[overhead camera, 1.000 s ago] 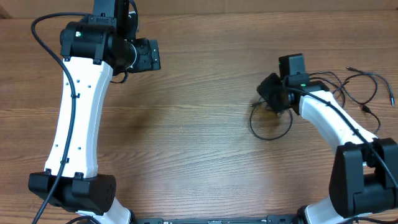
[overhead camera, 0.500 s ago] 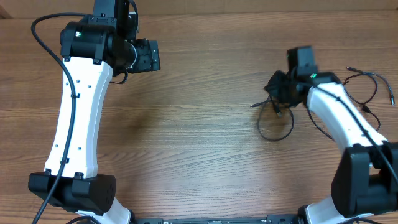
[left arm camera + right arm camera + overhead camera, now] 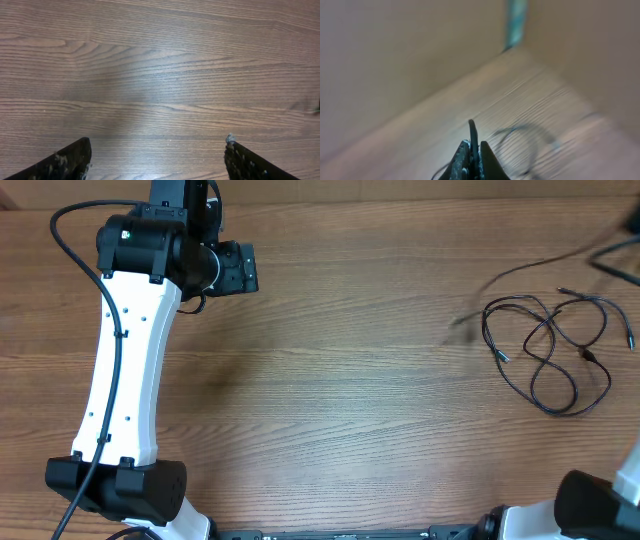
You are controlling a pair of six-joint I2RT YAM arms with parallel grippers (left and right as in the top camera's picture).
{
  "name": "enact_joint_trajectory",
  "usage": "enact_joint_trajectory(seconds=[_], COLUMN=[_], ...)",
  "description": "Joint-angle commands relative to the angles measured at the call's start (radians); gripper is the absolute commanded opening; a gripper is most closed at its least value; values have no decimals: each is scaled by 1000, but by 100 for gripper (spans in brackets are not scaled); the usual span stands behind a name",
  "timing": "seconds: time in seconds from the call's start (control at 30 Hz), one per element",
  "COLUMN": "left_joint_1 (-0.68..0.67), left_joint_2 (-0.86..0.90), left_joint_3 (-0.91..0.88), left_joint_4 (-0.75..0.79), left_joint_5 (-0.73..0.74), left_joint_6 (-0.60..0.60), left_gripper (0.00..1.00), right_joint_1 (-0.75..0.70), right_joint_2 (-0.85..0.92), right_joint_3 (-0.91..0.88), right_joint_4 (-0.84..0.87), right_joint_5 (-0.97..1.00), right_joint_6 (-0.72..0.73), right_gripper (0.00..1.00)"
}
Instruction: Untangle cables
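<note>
**Right jaws pinching a cord, left hanging wide**

The right gripper (image 3: 474,146) is squeezing fully closed, with a thin black sliver, seemingly cord, poking up between its tips. Its wrist view is blurring, and a faint loop is showing below. Overhead, the cables (image 3: 545,330) are sprawling in loose loops at the table's (image 3: 350,380) three o'clock, one strand stretching toward two o'clock and off the edge. The left gripper (image 3: 157,142) is hovering at eleven o'clock, fingers spread wide, gripping nothing.
</note>
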Motion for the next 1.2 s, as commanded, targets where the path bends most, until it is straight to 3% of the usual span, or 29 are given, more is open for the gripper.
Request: enact_joint_trajectory(seconds=[0.0, 0.2, 0.4, 0.6, 0.63, 0.67, 0.7, 0.77, 0.8, 0.87, 1.03, 1.17], left_joint_1=[-2, -2, -2, -2, -2, -2, -2, -2, -2, -2, -2, -3], left_joint_2=[-21, -21, -21, -22, -21, -21, -21, -22, -22, -22, -21, -21], left_joint_3=[4, 4, 4, 4, 4, 4, 4, 4, 4, 4, 4, 4], left_joint_4=[3, 3, 3, 2, 2, 2, 2, 2, 2, 3, 31, 81], left_joint_5=[-2, -2, -2, 1, 1, 1, 1, 0, 0, 0, 0, 0], left_joint_6=[15, 15, 14, 14, 14, 14, 15, 15, 15, 15, 15, 17], left_gripper=[85, 84, 84, 84, 84, 84, 85, 86, 88, 90, 94, 97], right_joint_1=[-80, -109, -82, -21, -16, -14, -14, -14, -14, -14, -14, 8], right_joint_2=[-15, 15, 103, 192, 197, 200, 200, 200, 200, 200, 200, 200], right_joint_3=[49, 45, 45, 45, 45, 45, 45, 45, 45, 45, 45, 45], right_joint_4=[12, -46, -177, -254, -258, -262, -266, -268, -269, -281, -305, -305], right_joint_5=[35, -28, -236, -256, -255, -254, -256, -256, -256, -256, -394, -616], right_joint_6=[-49, -49, -49, -55, -61, -61, -61, -60, -60, -61, -63, -134], right_gripper=[4, 4, 4, 4, 8, 29, 41, 56, 70, 83, 93, 94])
